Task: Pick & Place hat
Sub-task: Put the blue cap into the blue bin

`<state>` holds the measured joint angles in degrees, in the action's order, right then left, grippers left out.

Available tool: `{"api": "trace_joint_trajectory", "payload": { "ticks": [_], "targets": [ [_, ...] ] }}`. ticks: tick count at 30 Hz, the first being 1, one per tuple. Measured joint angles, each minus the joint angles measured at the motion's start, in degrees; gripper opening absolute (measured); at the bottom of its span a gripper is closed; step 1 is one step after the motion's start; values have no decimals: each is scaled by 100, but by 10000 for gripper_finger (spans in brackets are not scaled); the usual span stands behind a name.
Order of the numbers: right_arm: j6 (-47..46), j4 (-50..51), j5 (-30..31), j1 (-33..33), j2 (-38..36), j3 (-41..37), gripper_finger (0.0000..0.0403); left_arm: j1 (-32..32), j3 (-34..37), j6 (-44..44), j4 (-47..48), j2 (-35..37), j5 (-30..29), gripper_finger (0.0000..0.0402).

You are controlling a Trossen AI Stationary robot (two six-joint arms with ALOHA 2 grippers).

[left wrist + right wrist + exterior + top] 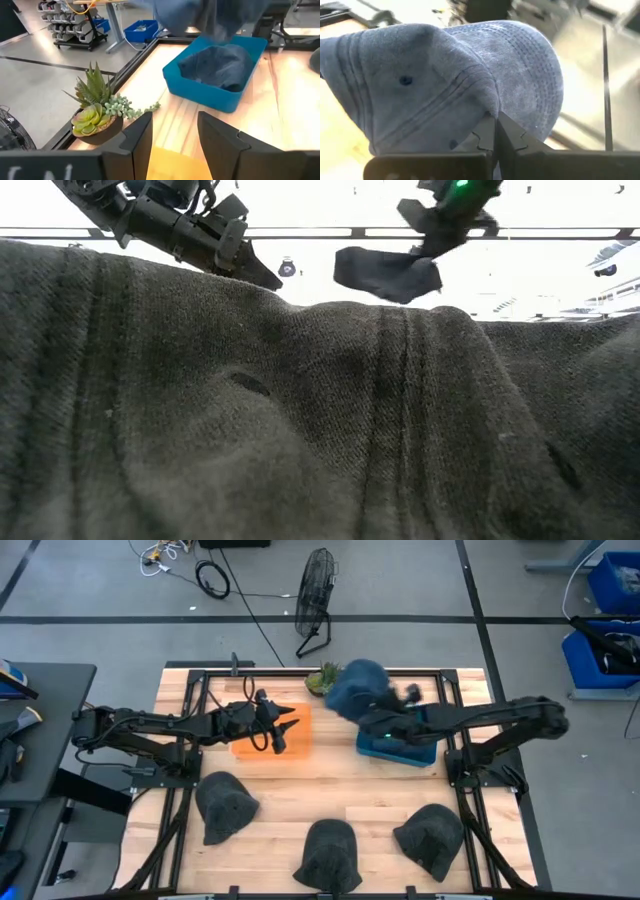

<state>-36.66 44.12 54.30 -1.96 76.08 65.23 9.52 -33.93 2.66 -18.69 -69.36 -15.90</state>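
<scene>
Right gripper (495, 131) pinched on blue hat (355, 688) | blue bin (398, 748) just below (another hat inside) | lower before releasing | left gripper (172, 137) parted, empty, waiting over orange mat (270, 730)

Succulent pot (321, 679) nr table's (330, 785) far edge; fan (316, 600) beyond.

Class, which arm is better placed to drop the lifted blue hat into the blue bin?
Right. The right gripper is shut on the blue hat beside the blue bin; the left gripper hovers open over the orange mat.
</scene>
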Motion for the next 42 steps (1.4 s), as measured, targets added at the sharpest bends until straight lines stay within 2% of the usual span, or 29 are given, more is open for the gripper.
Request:
{"api": "trace_joint_trajectory", "payload": {
  "ticks": [3, 7, 9, 11, 23, 28, 35, 38, 42],
  "targets": [
    [-1586, 1327, -260, 0, -374, 0, 4, 0, 0, -2, 94, 0, -2, 158],
    [-3941, 3018, -962, 0, -494, 0, 4, 0, 0, -2, 147, 0, -2, 157],
    [-4839, 3593, -1350, 0, -425, 0, 4, 0, 0, 0, 156, 0, -2, 156],
    [-5290, 3815, -1712, 0, -311, 0, 5, 0, 0, 0, 156, 0, -2, 156],
    [-5284, 3665, -1769, 0, 58, 0, 6, 0, 0, 13, 406, 0, -2, 156],
    [-4894, 3428, -1380, 0, 36, 0, 6, 0, 0, 11, 409, 0, -2, 156],
    [-4534, 2902, -1270, 15, 31, 0, 6, 0, 0, -2, 405, 0, -2, 156],
    [-4716, 2971, -1331, 15, 32, 0, 6, 0, 0, -2, 405, 0, 0, 156],
    [-5564, 3228, -1937, 15, 44, 0, 6, 0, 0, -7, 405, 0, -2, 156]
  ]
}}
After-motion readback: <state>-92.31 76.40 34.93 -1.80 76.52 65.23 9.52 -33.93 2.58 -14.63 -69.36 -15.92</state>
